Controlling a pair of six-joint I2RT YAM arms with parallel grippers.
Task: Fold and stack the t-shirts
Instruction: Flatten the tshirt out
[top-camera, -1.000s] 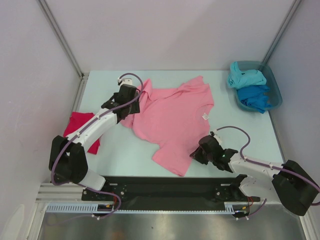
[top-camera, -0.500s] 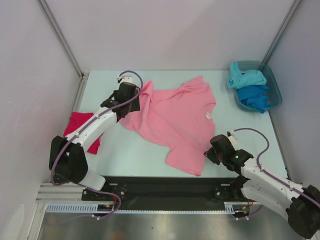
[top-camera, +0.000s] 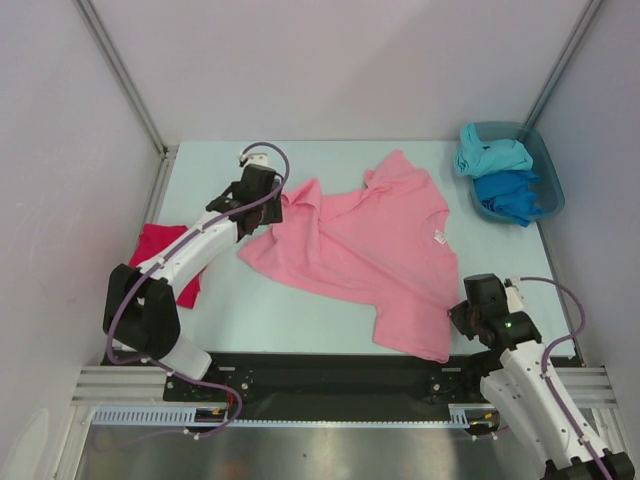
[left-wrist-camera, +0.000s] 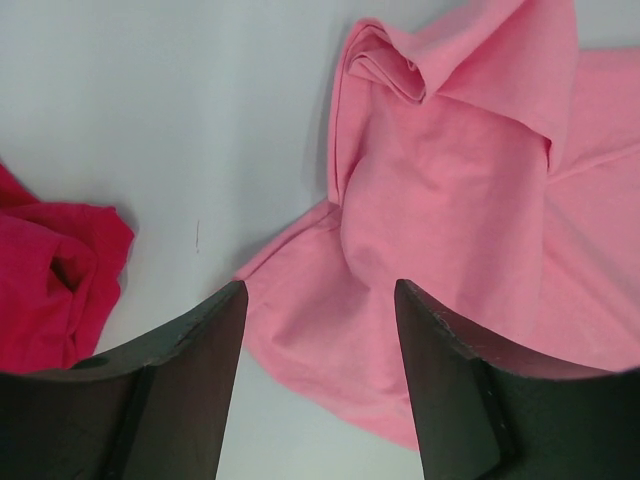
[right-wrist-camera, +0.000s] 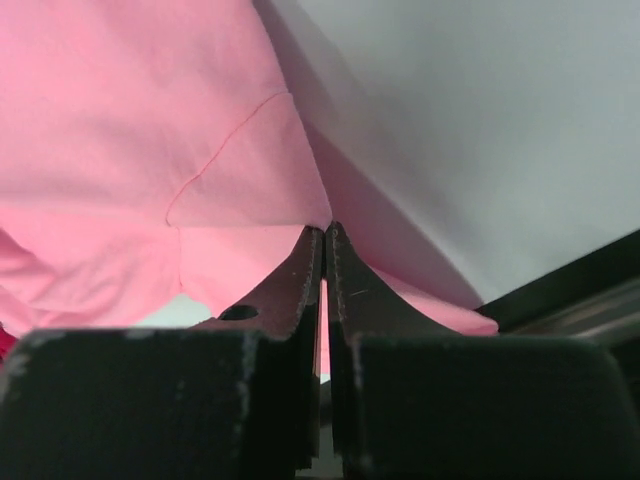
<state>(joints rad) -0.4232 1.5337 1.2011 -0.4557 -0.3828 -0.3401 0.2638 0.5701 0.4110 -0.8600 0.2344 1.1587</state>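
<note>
Pink shirt (top-camera: 350, 245) lies spread and rumpled across the middle of the table (top-camera: 250, 310). Its white neck tag (top-camera: 438, 237) shows toward its right side, and its bottom end is bunched up at the far left.

Right gripper (right-wrist-camera: 325, 232) sits at the shirt's near right corner, jaws pressed together on the pink hem.

Left gripper (left-wrist-camera: 318, 295) hangs over the bunched bottom end, jaws wide, nothing between them.

Crimson shirt (top-camera: 160, 255) is crumpled at the table's left edge, partly under the left arm (top-camera: 195, 245) and apart from the pink one.

Turquoise shirt (top-camera: 490, 155) and blue shirt (top-camera: 512, 195) are heaped in the teal tub (top-camera: 548, 170) at the far right corner.
</note>
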